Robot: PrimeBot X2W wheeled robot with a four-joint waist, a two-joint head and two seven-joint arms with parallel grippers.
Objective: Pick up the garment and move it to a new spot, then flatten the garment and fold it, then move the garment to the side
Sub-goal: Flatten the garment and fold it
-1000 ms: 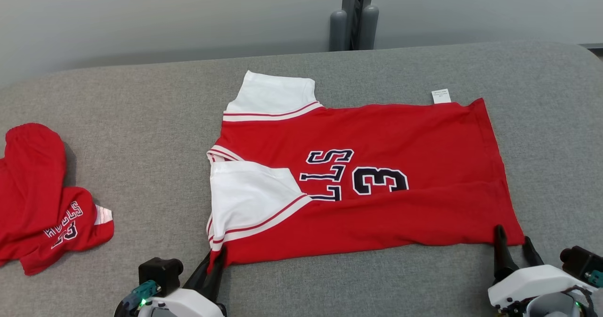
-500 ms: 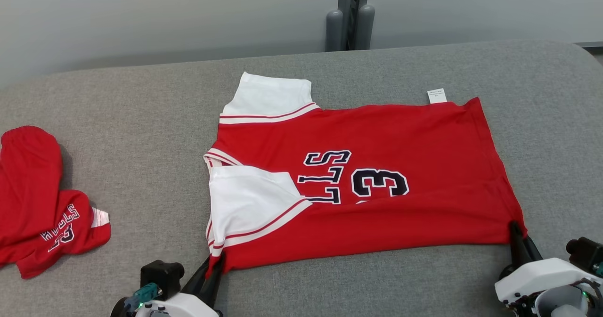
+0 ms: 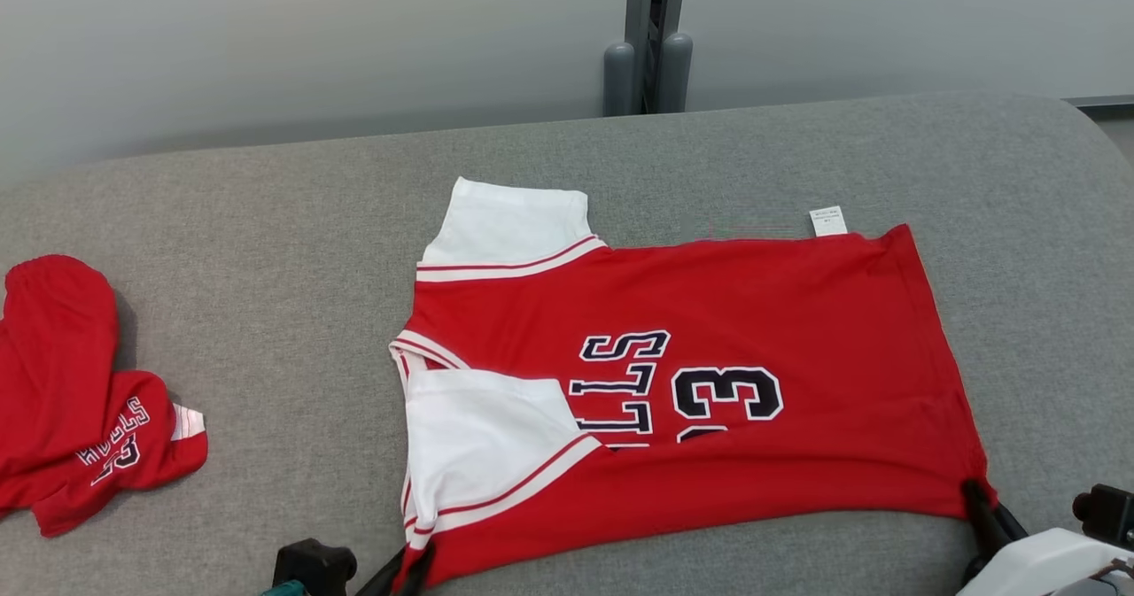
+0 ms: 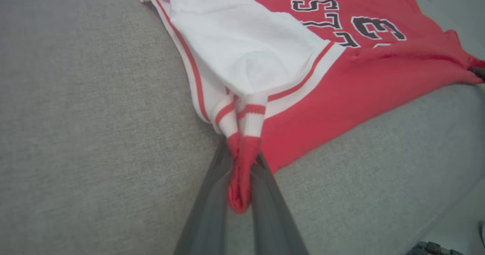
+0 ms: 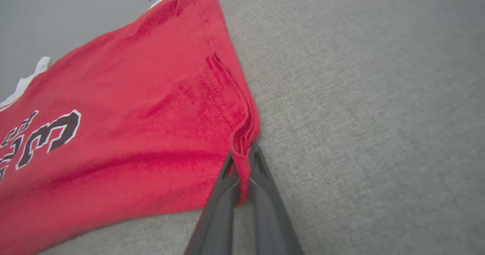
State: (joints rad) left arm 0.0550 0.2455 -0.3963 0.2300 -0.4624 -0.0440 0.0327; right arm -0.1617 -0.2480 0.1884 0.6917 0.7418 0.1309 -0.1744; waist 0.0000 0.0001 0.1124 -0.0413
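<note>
Change: the right gripper (image 3: 979,500), fingers apart at the hem a second ago, now pinches the near right corner of the garment (image 3: 709,313); the head camera has tilted, so everything sits lower in its view
Left gripper (image 3: 409,571): jaws closed tight on the bunched, striped near left corner
Right jaws: closed on the doubled hem
Garment: flat at the middle of the table (image 3: 266,215), number upward, one white sleeve (image 3: 483,428) folded over the front
Room: bare grey cloth on the far and right sides; second red garment (image 3: 62,392) well apart, left
Head view: both held corners, white label (image 3: 827,220) at the far edge
Wrist views: fabric running between each pair of fingers
</note>
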